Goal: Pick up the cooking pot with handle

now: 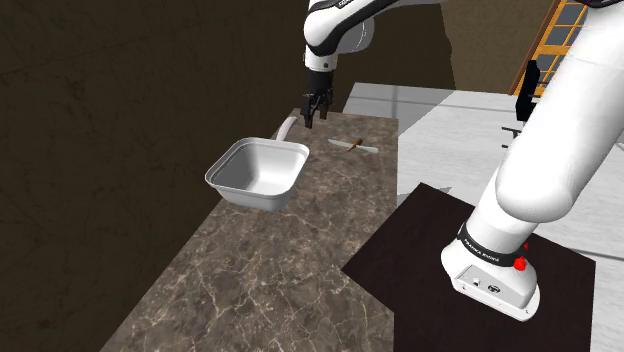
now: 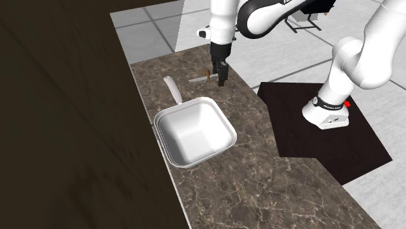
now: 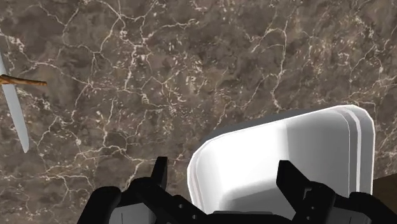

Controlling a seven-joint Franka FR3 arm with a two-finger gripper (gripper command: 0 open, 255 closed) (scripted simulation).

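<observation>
Shoulder view: gripper (image 1: 315, 106) hangs over the bench (image 1: 300, 260) just beside the pot's handle (image 1: 285, 127), clear of it. The pot (image 1: 258, 172) sits flat on the brown marbled bench near the edge on this view's left, so nothing is grasped or lifted. A thin utensil (image 1: 352, 146) lies just past the gripper, apart from the pot. Second exterior view: same story. The pot (image 2: 195, 132) is a white, square, rounded-corner pan, fairly deep and empty, with a short pale handle (image 2: 173, 90) pointing up and to the left; the gripper (image 2: 221, 75) sits off to the right of the handle, nearer the utensil (image 2: 200, 79). Wrist view: fingers (image 3: 159, 175) are spread wide and touching nothing. One rounded corner of the pot (image 3: 286, 146) lies below, between them, and the utensil (image 3: 14, 111) is off to one side. My read: approach only partly done. Left to do: line up on the handle or rim, descend, close, lift. The rim looks thin and smooth, so slip is a risk. The handle looks like the safer grab.
</observation>
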